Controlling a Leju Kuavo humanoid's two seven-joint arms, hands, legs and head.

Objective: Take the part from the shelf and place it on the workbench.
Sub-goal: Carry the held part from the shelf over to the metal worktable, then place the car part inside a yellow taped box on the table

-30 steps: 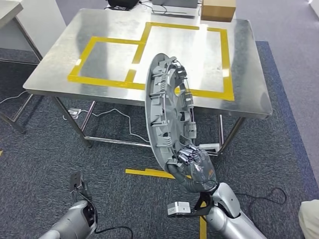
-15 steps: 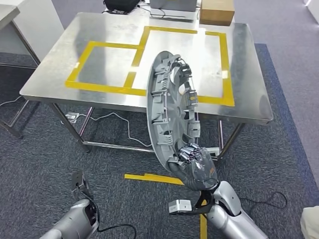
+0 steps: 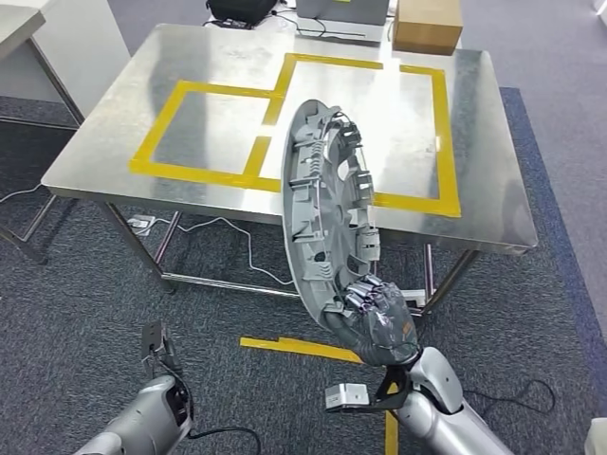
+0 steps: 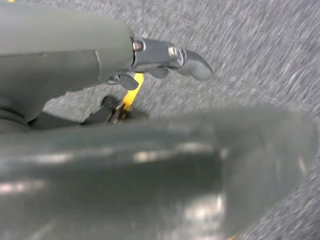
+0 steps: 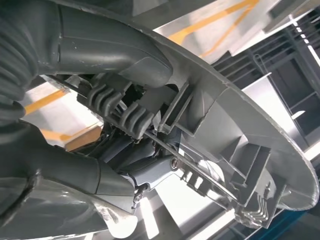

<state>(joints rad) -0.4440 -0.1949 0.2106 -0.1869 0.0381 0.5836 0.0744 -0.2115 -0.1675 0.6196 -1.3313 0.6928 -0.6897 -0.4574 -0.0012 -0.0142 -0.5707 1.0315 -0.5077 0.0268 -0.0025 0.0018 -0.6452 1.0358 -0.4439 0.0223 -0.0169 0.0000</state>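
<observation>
The part is a round grey plastic wheel cover [image 3: 325,209], standing on edge with its ribbed back facing me. My right hand [image 3: 376,318] grips its lower rim and holds it up in front of the steel workbench [image 3: 487,142], which carries yellow tape rectangles. In the right wrist view, the thumb and fingers of my right hand [image 5: 113,110] clamp the wheel cover's [image 5: 241,125] rim and clips. My left arm [image 3: 154,417] hangs low at the left. My left hand [image 4: 166,57] holds nothing, its fingers stretched out over grey carpet.
A cardboard box [image 3: 427,24] and dark gear [image 3: 240,8] sit at the workbench's far edge. A white cabinet [image 3: 79,43] stands at the left. Cables [image 3: 214,223] run under the bench. A yellow tape strip [image 3: 301,348] marks the carpet before it.
The whole picture has shifted slightly, so the camera moved; the workbench sits a little more to the right. My right hand keeps the same hold on the wheel cover.
</observation>
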